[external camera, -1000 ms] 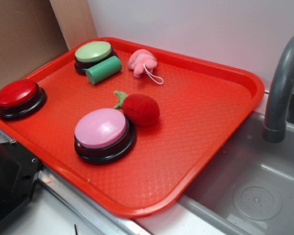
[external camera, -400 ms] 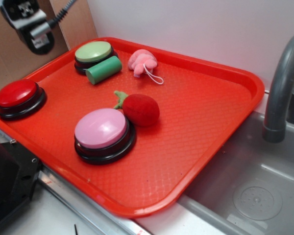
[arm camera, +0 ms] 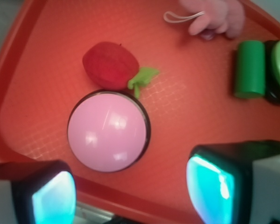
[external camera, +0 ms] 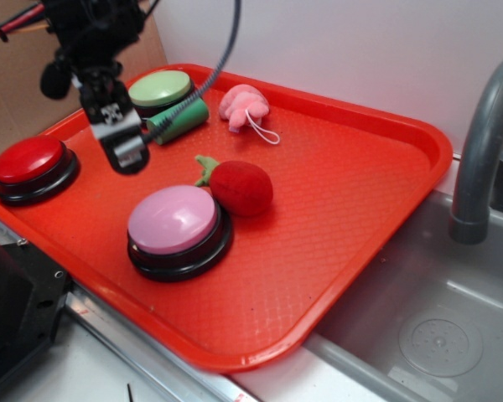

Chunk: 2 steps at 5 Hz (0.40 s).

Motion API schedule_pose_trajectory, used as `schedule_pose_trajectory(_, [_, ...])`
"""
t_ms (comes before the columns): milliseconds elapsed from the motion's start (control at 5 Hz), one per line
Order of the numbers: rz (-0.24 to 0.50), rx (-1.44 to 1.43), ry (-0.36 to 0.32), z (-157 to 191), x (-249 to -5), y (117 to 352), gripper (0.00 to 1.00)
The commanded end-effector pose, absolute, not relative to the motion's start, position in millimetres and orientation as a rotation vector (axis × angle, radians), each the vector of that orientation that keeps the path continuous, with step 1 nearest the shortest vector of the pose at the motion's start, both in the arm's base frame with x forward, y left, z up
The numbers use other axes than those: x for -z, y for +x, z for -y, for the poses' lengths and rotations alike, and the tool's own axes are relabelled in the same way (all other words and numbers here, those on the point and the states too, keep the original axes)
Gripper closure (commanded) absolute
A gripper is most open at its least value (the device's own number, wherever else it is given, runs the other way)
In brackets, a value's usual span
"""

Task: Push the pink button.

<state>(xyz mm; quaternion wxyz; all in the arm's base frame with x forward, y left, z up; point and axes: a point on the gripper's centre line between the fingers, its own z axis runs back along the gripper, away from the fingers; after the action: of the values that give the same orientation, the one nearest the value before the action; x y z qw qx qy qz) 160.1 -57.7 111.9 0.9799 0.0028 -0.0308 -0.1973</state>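
The pink button (external camera: 174,222), a glossy pale pink dome on a black ring, sits near the front of the red tray (external camera: 344,193). In the wrist view the pink button (arm camera: 106,132) lies ahead of the jaws, slightly left of centre. My gripper (external camera: 126,157) hangs in the air above the tray's left part, up and left of the button, not touching it. It is open: in the wrist view the gripper (arm camera: 130,196) shows its two turquoise pads (arm camera: 210,186) wide apart with only tray between them.
A red plush strawberry (external camera: 241,187) touches the pink button's far side. A red button (external camera: 29,161) sits at the left, a green button (external camera: 159,88) with a green cylinder (external camera: 180,120) at the back, a pink plush toy (external camera: 243,106) beside them. A faucet (external camera: 482,142) and sink (external camera: 436,327) lie right.
My arm entered from the upper left and came down and to the right, from outside the tray to above its left part. Nothing on the tray has moved.
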Motion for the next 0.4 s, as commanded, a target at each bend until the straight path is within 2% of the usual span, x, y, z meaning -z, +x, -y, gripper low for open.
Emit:
schedule_pose_trajectory(0, [0.089,0.498,-0.045,82.4,-74.9,171.5,0.0])
schedule_pose_trajectory(200, [0.052,0.525,-0.035,87.2,-68.3,171.6,0.0])
